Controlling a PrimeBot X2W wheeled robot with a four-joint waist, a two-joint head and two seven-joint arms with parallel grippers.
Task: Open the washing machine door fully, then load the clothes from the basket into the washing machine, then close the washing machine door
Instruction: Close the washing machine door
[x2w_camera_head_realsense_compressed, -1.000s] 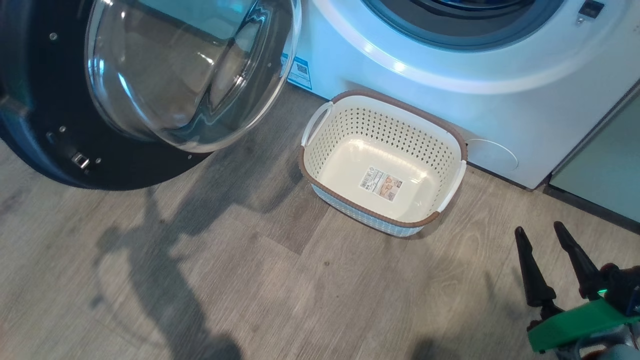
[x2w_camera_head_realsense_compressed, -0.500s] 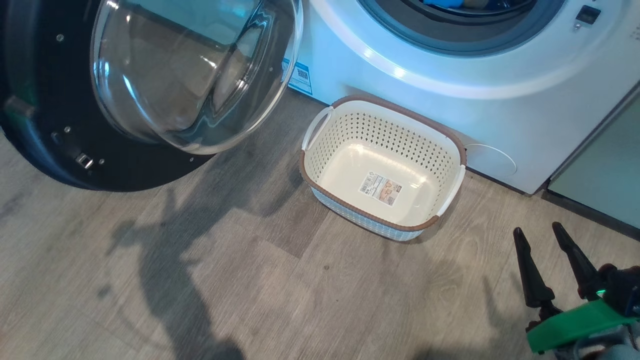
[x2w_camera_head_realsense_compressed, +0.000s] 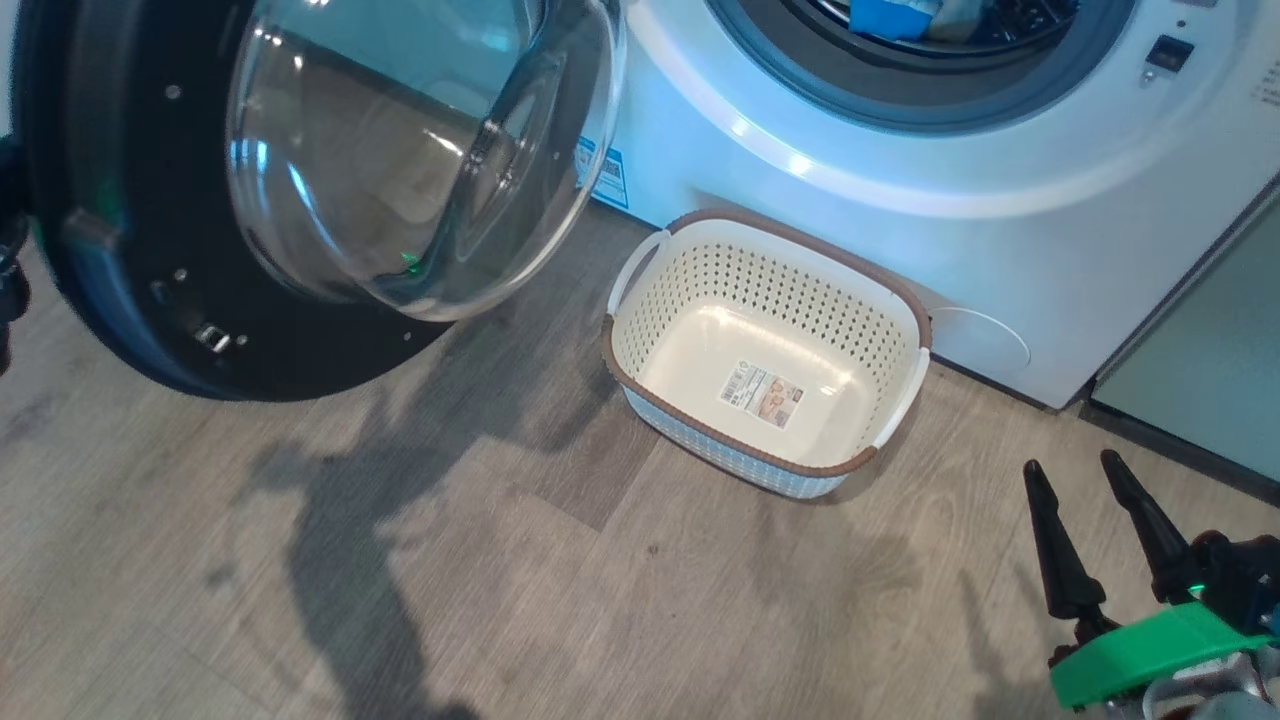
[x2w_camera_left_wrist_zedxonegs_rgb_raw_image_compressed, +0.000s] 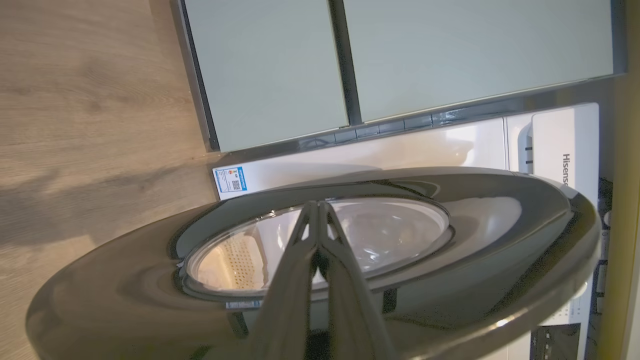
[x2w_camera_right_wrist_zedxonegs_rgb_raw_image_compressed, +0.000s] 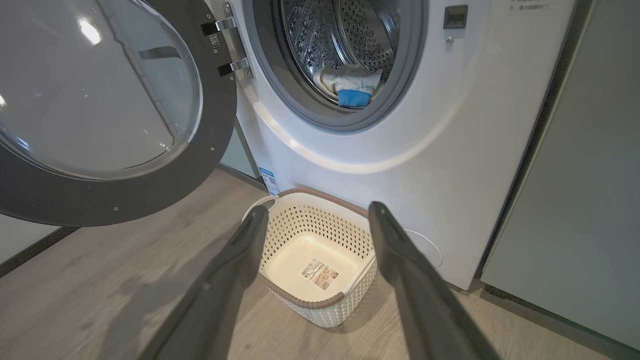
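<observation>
Washing machine door (x2w_camera_head_realsense_compressed: 110, 180): swung out left of the washing machine (x2w_camera_head_realsense_compressed: 900, 250). The clothes (x2w_camera_right_wrist_zedxonegs_rgb_raw_image_compressed: 350, 87) lie in the drum, and the basket (x2w_camera_head_realsense_compressed: 770, 290) sits emptied on the floor at the washer's foot. My left gripper (x2w_camera_left_wrist_zedxonegs_rgb_raw_image_compressed: 316, 206), fingers pressed together and holding nothing, points at the door's outer face; my right gripper (x2w_camera_head_realsense_compressed: 1070, 465) hangs spread wide and empty over the floor right of the basket. Closing is due, I judge: push on the rim far from the hinge, steadily, until the latch catches, with no fabric in the seal.
</observation>
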